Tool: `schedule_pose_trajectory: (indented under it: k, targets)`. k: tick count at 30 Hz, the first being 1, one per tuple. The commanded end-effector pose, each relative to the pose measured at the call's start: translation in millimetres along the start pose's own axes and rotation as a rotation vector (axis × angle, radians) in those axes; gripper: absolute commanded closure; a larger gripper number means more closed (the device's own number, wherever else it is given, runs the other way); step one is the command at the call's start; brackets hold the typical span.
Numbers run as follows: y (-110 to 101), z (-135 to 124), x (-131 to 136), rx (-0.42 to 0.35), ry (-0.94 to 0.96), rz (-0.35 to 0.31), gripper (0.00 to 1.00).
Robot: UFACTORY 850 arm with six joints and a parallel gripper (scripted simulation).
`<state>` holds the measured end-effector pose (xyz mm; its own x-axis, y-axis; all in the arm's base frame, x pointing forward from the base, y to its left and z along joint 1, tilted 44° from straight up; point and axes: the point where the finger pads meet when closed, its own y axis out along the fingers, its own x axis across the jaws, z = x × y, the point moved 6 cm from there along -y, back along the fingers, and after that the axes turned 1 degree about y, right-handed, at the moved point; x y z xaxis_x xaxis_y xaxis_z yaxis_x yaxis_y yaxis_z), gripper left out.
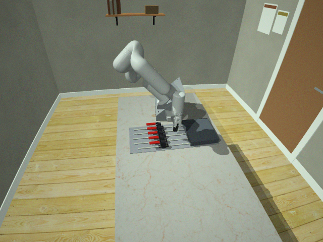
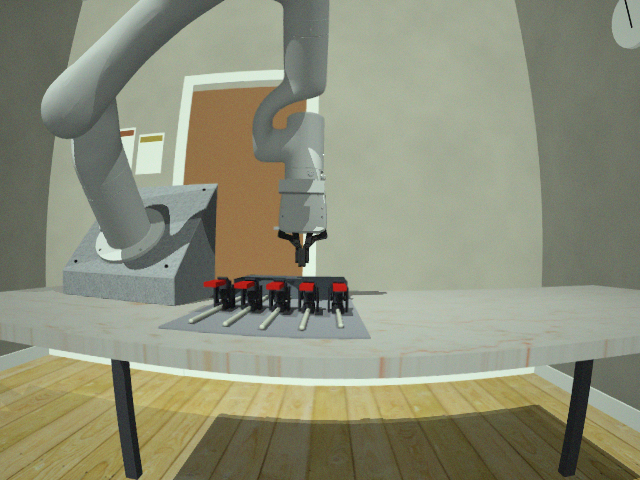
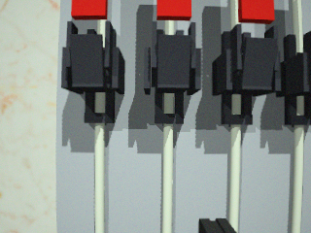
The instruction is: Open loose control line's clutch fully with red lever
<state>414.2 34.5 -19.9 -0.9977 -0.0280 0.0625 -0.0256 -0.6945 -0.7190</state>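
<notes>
Five pale control lines [image 3: 167, 180] run across the grey plate [image 1: 135, 148] on the worktop [image 2: 465, 320], each through a black clutch [image 3: 172, 63] with a red lever [image 3: 174, 9]. At six o'clock in the wrist view, the fingers are pressed together, empty, hanging above the lines.

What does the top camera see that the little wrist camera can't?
Only the top view shows the grey console, the whole arm, shelf and door. Only the wrist view shows black clutches close up. Both show red levers, pale lines and the shut, empty gripper.
</notes>
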Motion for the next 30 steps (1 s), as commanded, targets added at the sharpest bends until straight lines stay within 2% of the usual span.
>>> schedule_pose_trajectory:
  k: [1, 4, 18, 30]
  targets:
    - [9, 0, -1, -0.001, 0.001, 0.001, 1.00]
    - [12, 0, -1, 0.000, 0.001, 0.001, 1.00]
    - [68, 0, -1, 0.000, 0.001, 0.001, 1.00]
    - [80, 0, -2, -0.001, 0.001, 0.001, 1.00]
